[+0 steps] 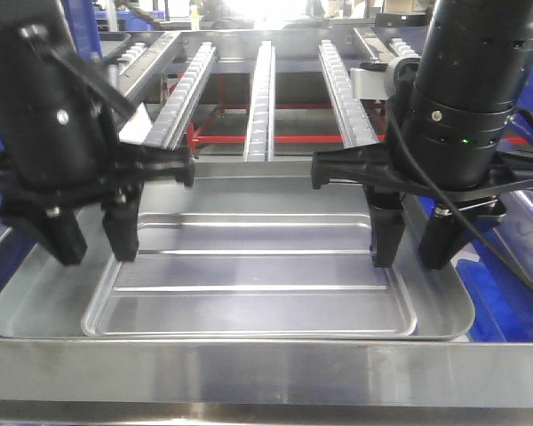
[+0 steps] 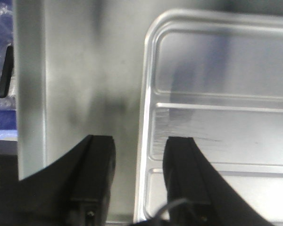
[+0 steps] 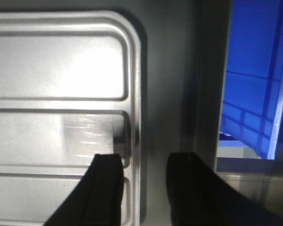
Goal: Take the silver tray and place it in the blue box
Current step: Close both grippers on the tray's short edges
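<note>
The steel desk (image 1: 35, 302) fills the front view, with a flat front rail (image 1: 249, 373) across 6 o'clock. At 12 o'clock, three roller conveyor rails (image 1: 262, 98) run away from the camera, and a red frame bar (image 1: 293, 139) crosses beneath them.

The blue box (image 3: 254, 94) shows only in part. In the right wrist view its ribbed wall stands at 3 o'clock, past the desk's edge and lower than the desk top. It is apart from the tray.

The silver tray (image 1: 249, 266) lies flat on the desk in the middle of the front view, long side toward the camera and raised ribs running from 9 to 3 o'clock. It is outside the blue box.

The left pincer (image 1: 93, 248) hangs at 9 o'clock of the tray with its jaws well parted. In the left wrist view the tray's short rim runs up between the two fingers (image 2: 92, 179), one over bare desk and the other over the tray's base. It grips nothing.

The right pincer (image 1: 416, 253) hangs at 3 o'clock of the tray, equally spread. It straddles the opposite short rim, with one finger above the tray's base and the other above the desk. It is not closed on the rim either. I cannot tell whether any fingertip touches metal.
</note>
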Robot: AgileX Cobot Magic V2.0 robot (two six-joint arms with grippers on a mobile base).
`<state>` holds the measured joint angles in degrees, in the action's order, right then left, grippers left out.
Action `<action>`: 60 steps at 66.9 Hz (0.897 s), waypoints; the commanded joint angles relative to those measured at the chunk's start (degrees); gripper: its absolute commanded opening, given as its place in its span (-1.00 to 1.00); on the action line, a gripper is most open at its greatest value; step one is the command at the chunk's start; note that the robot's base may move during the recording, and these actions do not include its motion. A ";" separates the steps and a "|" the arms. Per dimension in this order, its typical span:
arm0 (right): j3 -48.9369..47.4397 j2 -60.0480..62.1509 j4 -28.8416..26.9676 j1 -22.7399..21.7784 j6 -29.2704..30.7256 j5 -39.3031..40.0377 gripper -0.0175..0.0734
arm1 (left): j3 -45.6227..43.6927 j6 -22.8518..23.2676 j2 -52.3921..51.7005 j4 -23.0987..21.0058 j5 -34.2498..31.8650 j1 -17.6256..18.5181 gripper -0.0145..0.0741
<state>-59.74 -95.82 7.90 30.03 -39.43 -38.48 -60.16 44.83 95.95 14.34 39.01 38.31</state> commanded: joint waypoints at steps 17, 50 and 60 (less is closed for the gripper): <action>-2.03 1.17 0.54 -0.18 0.44 2.36 0.18 | -1.63 0.09 1.34 0.72 -0.67 0.45 -0.27; -2.03 -0.02 0.54 -0.18 0.44 2.98 0.18 | -1.63 0.09 1.35 0.72 -0.67 0.45 -0.27; -2.03 -0.13 0.54 -0.18 0.44 3.11 0.18 | -1.63 0.09 1.35 0.72 -0.67 0.45 -0.27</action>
<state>-59.96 -98.11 7.87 30.03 -39.43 -37.26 -60.29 44.75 99.09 14.55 39.10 38.31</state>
